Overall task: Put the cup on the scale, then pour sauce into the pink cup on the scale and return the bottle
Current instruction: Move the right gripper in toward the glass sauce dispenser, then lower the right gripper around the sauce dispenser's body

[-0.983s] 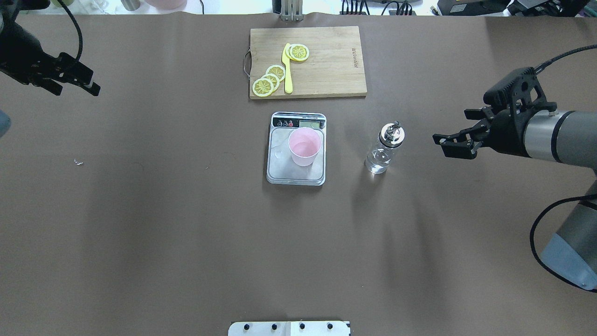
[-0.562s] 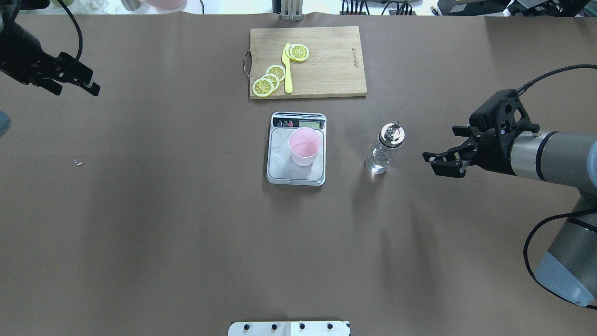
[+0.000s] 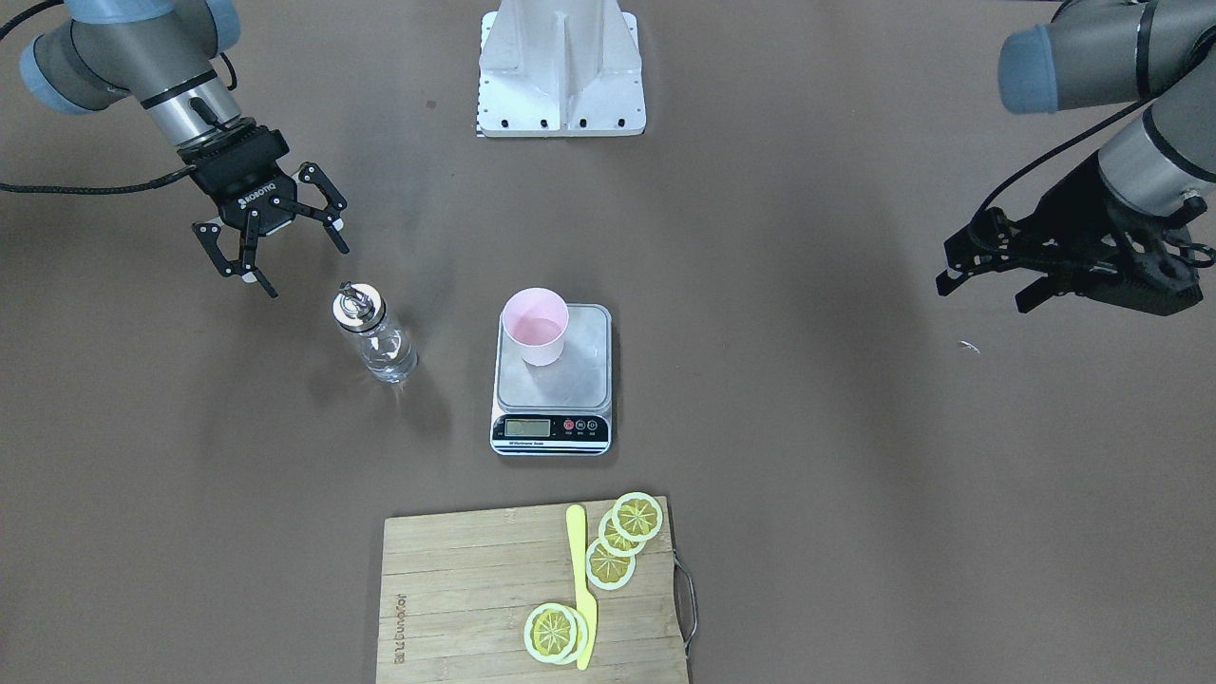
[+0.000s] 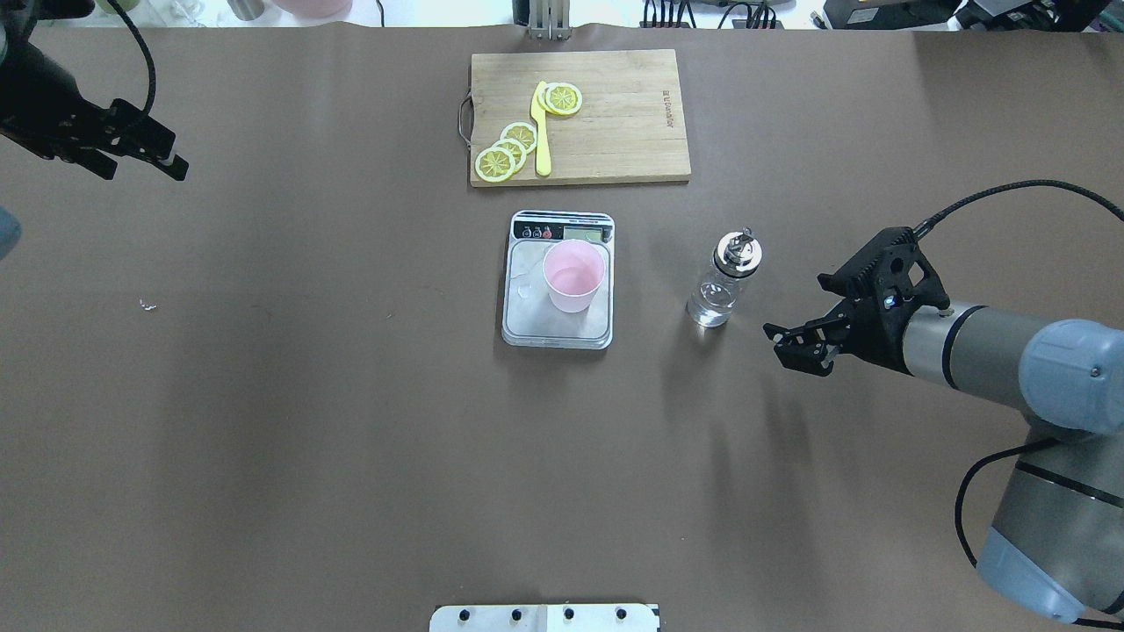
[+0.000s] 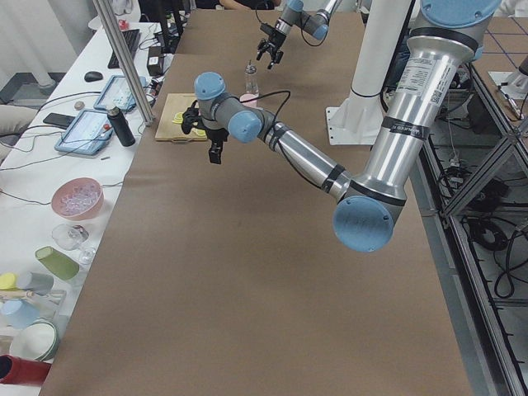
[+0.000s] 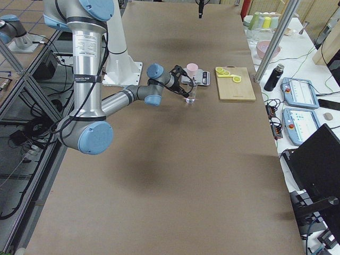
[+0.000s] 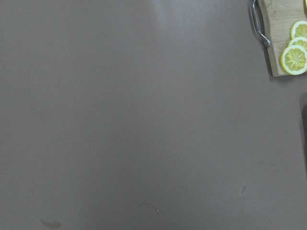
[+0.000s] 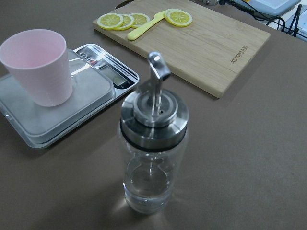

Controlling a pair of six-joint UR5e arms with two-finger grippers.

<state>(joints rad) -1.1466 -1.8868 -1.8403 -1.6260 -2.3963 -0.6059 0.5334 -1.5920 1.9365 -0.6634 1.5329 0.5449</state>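
Observation:
The pale pink cup (image 4: 573,276) stands upright on the silver scale (image 4: 527,325) at mid-table; both also show in the right wrist view, cup (image 8: 36,64) and scale (image 8: 72,117). The clear glass bottle (image 4: 724,281) with its metal spout stands upright on the table right of the scale, apart from it. A little clear sauce (image 8: 146,191) lies in its bottom. My right gripper (image 4: 795,348) is open and empty, a short way right of the bottle, pointing at it (image 8: 153,143). My left gripper (image 4: 171,160) is open and empty, far off at the back left.
A wooden cutting board (image 4: 623,114) with lemon slices (image 4: 505,151) and a yellow knife (image 4: 541,132) lies behind the scale. The robot's white base (image 3: 560,66) is at the near edge. The board's corner shows in the left wrist view (image 7: 288,48).
My right gripper has moved left and nearer in the overhead view, closing in on the bottle. The left arm, cup and bottle have not moved.

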